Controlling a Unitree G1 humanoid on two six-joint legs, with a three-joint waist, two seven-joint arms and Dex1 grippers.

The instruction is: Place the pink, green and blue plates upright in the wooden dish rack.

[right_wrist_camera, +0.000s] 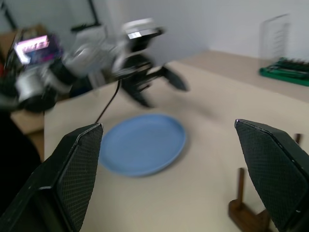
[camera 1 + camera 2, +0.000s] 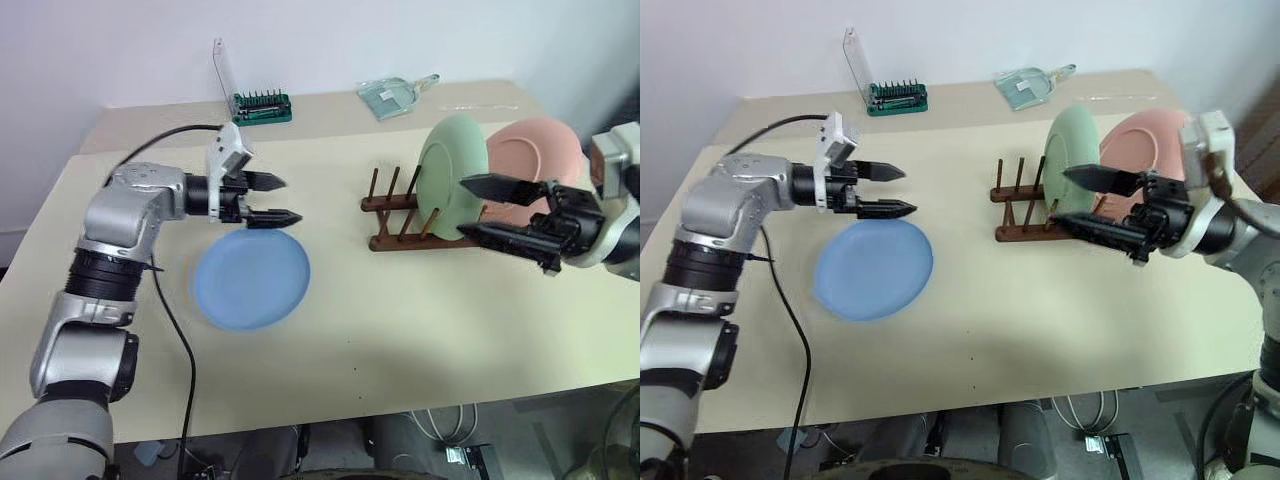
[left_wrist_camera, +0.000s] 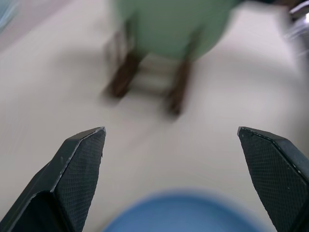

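The wooden dish rack (image 2: 408,215) stands on the beige surface (image 2: 400,320), and everything else sits relative to it. The green plate (image 2: 455,172) stands upright among its pegs, with the pink plate (image 2: 535,165) upright just behind it (its foot is hidden). The blue plate (image 2: 250,278) lies flat well to the rack's left. Above that plate's far edge hovers the left hand (image 2: 279,200), fingers spread and empty. The right hand (image 2: 468,207), also spread and empty, hangs at the rack's right end, in front of the green plate.
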